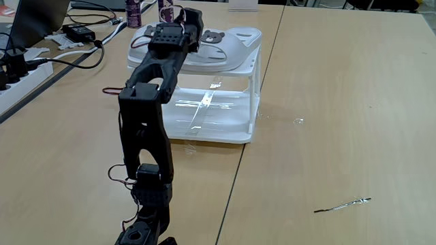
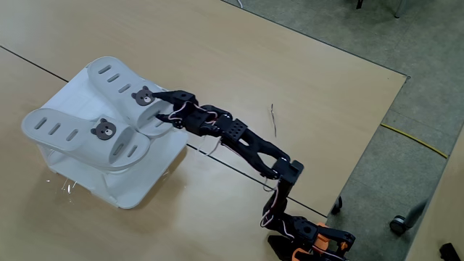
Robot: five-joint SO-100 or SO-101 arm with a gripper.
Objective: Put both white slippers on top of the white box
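Two slippers lie on the upper shelf of the white box (image 2: 148,177), and the gripper (image 2: 161,110) is at the toe end of the right slipper (image 2: 123,90) in a fixed view from above. Its black fingers reach over the rim of that slipper, just beside the bear badge (image 2: 142,96); whether the jaws are parted or closed on the rim, I cannot tell. The left slipper (image 2: 72,130) lies just beside the first one, toes pointing to the lower right, and the two seem to meet at the toes. Both fill almost the whole shelf, up to its edges.

In the low fixed view the arm (image 1: 144,129) rises from the near edge and bends over the box (image 1: 225,129), whose glossy lower shelf reflects light. To the right of the box the wooden table (image 1: 340,102) is wide and open, with a thin wire (image 1: 343,204) lying near. At far left are cables and a power strip (image 1: 20,78). Beyond the table edge is grey carpet (image 2: 348,29).
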